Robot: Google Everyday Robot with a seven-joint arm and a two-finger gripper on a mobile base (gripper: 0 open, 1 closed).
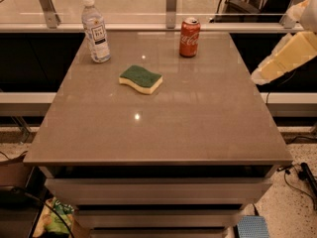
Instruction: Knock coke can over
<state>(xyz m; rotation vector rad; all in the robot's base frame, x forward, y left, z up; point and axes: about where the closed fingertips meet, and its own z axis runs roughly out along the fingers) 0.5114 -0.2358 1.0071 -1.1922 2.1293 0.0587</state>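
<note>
The coke can (189, 37) stands upright at about 1 o'clock on the worktop (198, 128), near the far edge. The end effector (265, 72) hangs off the worktop's right side at roughly 3 o'clock, well apart from the can. I cannot tell whether it is spread or pressed together. To do the step well, I judge it should sweep in toward 10 o'clock and strike the can high. A low push on this smooth, glossy grey surface would likely slide the rigid metal cylinder rather than tip it. The clear plastic water bottle (96, 30) at 11 o'clock and the soft, wavy green-and-yellow sponge (141, 79) lie off that path.
</note>
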